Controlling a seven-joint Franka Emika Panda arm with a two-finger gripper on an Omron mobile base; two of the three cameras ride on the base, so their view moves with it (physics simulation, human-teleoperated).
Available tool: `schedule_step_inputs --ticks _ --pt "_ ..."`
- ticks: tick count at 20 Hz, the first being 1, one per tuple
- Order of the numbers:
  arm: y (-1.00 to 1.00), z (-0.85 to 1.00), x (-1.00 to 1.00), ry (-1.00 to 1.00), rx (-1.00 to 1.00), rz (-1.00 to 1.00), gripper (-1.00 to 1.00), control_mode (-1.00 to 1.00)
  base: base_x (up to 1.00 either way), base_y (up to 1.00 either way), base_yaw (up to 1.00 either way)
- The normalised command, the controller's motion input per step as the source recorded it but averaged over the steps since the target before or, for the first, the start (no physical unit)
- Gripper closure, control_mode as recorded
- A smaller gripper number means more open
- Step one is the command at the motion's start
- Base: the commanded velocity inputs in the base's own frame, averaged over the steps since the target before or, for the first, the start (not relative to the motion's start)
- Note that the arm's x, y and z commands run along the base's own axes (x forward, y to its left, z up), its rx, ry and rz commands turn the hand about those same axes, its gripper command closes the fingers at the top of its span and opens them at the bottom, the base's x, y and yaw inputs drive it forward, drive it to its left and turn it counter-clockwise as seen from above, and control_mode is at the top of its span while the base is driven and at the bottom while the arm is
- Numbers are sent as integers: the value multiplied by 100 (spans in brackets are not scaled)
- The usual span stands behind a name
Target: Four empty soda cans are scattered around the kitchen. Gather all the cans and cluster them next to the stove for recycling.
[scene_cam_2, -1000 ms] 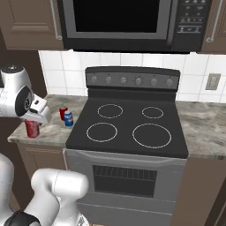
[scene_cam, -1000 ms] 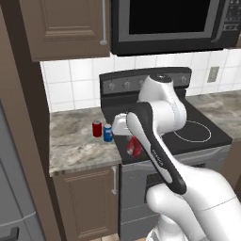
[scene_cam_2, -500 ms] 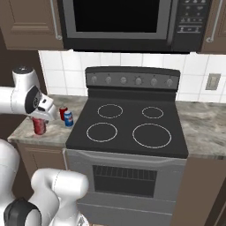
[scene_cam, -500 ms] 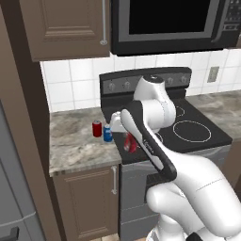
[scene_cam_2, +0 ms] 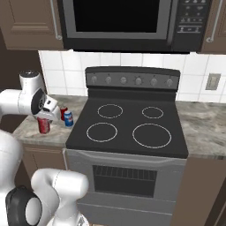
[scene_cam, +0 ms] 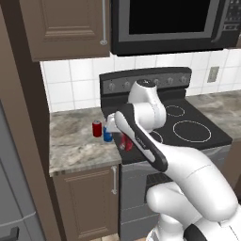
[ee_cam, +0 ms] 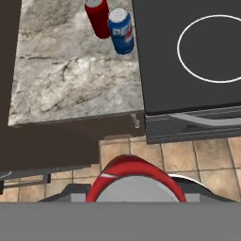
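a red soda can (scene_cam_2: 43, 125) sits clenched in the gripper (scene_cam_2: 44, 118), held over the floor in front of the stone counter (scene_cam: 75, 146), left of the stove (scene_cam_2: 132, 128). farther back on the counter stand a blue can (ee_cam: 121, 31) and another red can (ee_cam: 98, 18), just beside each other, the blue one nearest the stove's left edge.

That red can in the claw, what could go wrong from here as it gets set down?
The held red can hangs near the counter's front edge; released there, it would fall to the floor. The red can and blue can already stand close together beside the stove, so the claw or its load could knock them over while moving in.
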Motion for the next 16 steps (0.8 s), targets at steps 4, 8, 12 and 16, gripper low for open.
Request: schedule_step_inputs --ticks 4,8,12,16 --pt "4 -9 11 -1 -1 0 100 -100 0 0 0" --pt "0 -16 14 0 0 0 100 -100 0 0 0" --pt "1 -33 31 0 0 0 100 -100 0 0 0" --pt "0 -31 28 0 0 0 100 -100 0 0 0"
